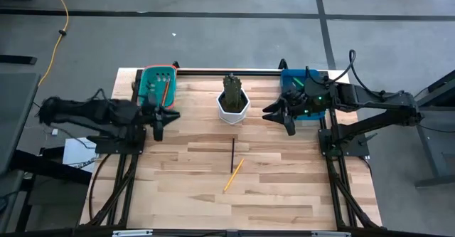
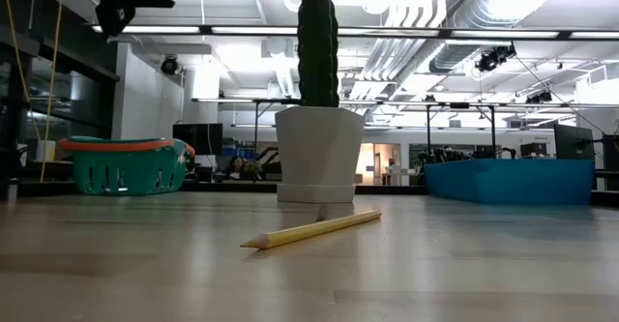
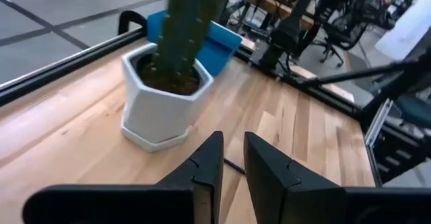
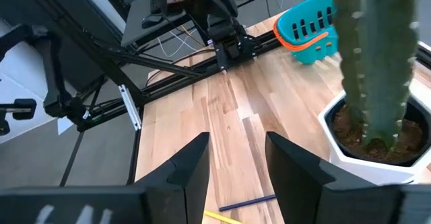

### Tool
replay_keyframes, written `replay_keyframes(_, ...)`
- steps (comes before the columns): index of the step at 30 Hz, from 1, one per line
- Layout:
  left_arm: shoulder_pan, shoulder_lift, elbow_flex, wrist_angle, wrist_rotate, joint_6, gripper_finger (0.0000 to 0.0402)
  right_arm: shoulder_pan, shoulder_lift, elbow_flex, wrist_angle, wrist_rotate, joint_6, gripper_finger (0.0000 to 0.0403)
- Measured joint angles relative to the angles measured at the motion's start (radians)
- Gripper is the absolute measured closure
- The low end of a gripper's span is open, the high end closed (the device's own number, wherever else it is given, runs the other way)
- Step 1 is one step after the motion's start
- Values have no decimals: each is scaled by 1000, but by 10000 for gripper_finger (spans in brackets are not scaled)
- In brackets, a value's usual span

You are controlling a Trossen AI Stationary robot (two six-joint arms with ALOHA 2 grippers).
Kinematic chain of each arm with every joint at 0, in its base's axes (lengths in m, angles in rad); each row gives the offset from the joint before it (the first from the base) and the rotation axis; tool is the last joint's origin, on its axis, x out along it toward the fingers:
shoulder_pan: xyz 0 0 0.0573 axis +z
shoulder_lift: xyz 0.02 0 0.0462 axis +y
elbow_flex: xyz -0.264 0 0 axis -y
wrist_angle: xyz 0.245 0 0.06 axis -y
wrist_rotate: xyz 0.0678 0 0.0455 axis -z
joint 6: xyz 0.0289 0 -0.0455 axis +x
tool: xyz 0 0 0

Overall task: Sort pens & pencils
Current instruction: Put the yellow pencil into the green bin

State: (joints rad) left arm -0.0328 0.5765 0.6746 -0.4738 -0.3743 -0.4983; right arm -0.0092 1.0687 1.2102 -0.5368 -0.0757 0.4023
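Two pencils lie flat on the table's middle: a dark one (image 1: 232,154) and a yellow one (image 1: 233,175), whose far end lies near the dark one's near end. The yellow pencil (image 2: 309,230) also shows in the low view. An orange pencil (image 1: 165,91) lies in the teal basket (image 1: 149,87). No pink pens show. My left gripper (image 1: 168,115) hovers open with a narrow gap, left of the cactus pot (image 1: 232,103). My right gripper (image 1: 274,114) hovers open to the pot's right. Both point at the pot and hold nothing.
The white pot with the cactus (image 2: 318,42) stands at the table's far middle, between the grippers. The teal basket sits at the far left corner, a blue bin (image 1: 291,80) at the far right, partly under the right arm. Bare wood (image 1: 178,194) lies toward the near edge.
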Motion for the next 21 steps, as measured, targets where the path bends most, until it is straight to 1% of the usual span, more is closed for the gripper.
replay_keyframes(3, -102, 75, 0, 48, -103, -14, 355, 17, 0, 0, 0, 0, 0, 267)
replay_keyframes(5, -145, 128, 0, 74, -133, -52, 355, 25, 0, 0, 0, 0, -2, 267)
replay_keyframes(10, -199, 263, 0, 86, -140, -206, 355, 38, 0, 0, -9, 1, 0, 267)
replay_keyframes(12, -218, 319, 0, 115, -142, -243, 355, 38, 0, 0, -28, 11, 0, 267)
replay_keyframes(21, -270, 582, 0, 429, -143, -348, 355, 39, 0, 0, -172, 13, -38, 267)
